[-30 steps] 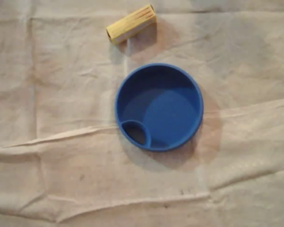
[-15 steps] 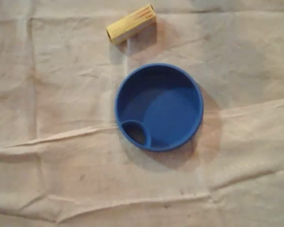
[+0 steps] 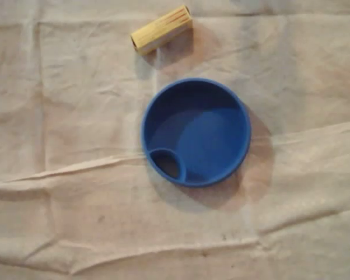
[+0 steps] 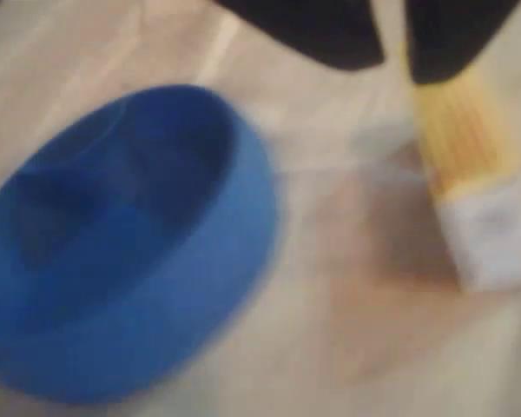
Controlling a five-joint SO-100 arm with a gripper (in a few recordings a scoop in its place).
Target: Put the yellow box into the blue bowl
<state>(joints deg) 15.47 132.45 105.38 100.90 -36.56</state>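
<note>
On the wrinkled cream cloth (image 3: 76,221) covering the tabletop, the yellow box (image 3: 161,29) lies on its side at an angle. In the overhead view it is near the blue bowl (image 3: 196,132) but clear of its rim. An oval pocket (image 3: 167,164) sits inside the bowl's lower-left edge. My wrist view puts the box right of the bowl, its pale end too blurred to read. The dark jaws hang at the top edge above it; I cannot tell whether they are parted or closed.
</note>
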